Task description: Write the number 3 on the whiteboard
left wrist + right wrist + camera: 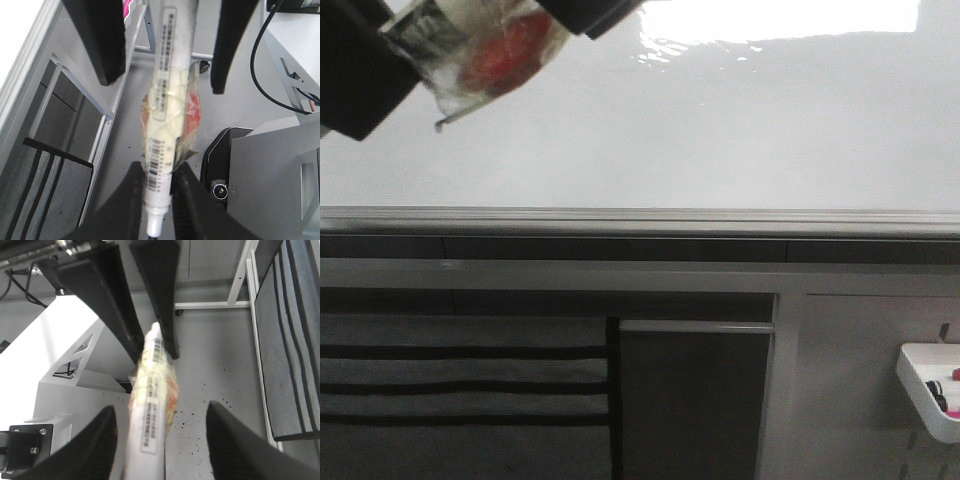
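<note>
The whiteboard (720,130) is glossy white with glare at its far edge and a grey metal strip (640,218) along its near edge. No number 3 shows on it. A white marker (490,55), wrapped in clear tape with a red patch, hangs above the board's far left between two dark gripper bodies. In the left wrist view my left gripper (159,172) is shut on the marker (167,100) near its tip end. My right gripper (161,412) is open, with its fingers (100,440) either side of the marker's other end (150,415) and not touching it.
A small white tray (930,385) holding markers hangs at the lower right below the board. A grey striped cloth (460,390) lies under the board at the left. A black cable (265,60) and grey robot base parts (270,170) lie below the left gripper.
</note>
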`<control>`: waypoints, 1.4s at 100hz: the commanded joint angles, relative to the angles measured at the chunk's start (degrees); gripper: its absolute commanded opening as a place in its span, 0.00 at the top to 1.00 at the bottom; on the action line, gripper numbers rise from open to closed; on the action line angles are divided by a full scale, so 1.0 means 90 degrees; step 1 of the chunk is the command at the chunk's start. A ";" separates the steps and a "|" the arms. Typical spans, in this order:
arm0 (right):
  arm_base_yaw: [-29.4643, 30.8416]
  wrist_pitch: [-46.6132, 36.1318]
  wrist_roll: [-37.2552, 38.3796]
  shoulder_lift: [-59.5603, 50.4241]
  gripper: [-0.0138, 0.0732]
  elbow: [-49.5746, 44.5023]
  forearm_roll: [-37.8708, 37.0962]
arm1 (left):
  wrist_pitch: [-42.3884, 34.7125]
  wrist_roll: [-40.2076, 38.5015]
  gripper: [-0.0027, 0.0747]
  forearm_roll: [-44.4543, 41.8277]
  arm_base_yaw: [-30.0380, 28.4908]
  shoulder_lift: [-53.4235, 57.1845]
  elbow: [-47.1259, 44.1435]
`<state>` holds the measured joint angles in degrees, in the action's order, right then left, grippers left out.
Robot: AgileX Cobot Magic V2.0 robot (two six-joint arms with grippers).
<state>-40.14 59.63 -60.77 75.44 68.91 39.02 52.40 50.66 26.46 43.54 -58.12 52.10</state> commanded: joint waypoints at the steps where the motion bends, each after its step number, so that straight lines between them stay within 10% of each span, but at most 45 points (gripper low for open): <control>1: -0.0003 -0.0150 -0.0079 -0.0135 0.46 0.0228 0.0345 | -0.0233 -0.0001 0.99 0.0263 0.0043 0.0055 0.0221; 44: -0.0003 0.0088 -0.0079 -0.0135 0.72 0.0228 0.0345 | -0.0233 -0.0001 0.99 0.0263 0.0043 0.0055 0.0221; 83: -0.0003 0.0130 -0.0079 -0.0135 0.74 0.0253 0.0345 | -0.0220 -0.0001 0.98 0.0263 0.0043 0.0055 0.0221; 114: 0.0008 0.0146 -0.0079 -0.0147 0.88 0.0253 0.0230 | -0.0297 -0.0001 0.46 0.0000 0.0002 0.0068 0.0221; 140: 0.0020 -0.0350 0.1952 -0.0600 0.88 0.0265 -0.1968 | -0.0438 -0.0249 0.44 -0.0244 -0.0529 0.0720 0.0230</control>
<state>-40.14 59.73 -49.98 73.77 69.37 26.52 51.87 49.74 22.92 40.70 -54.68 52.10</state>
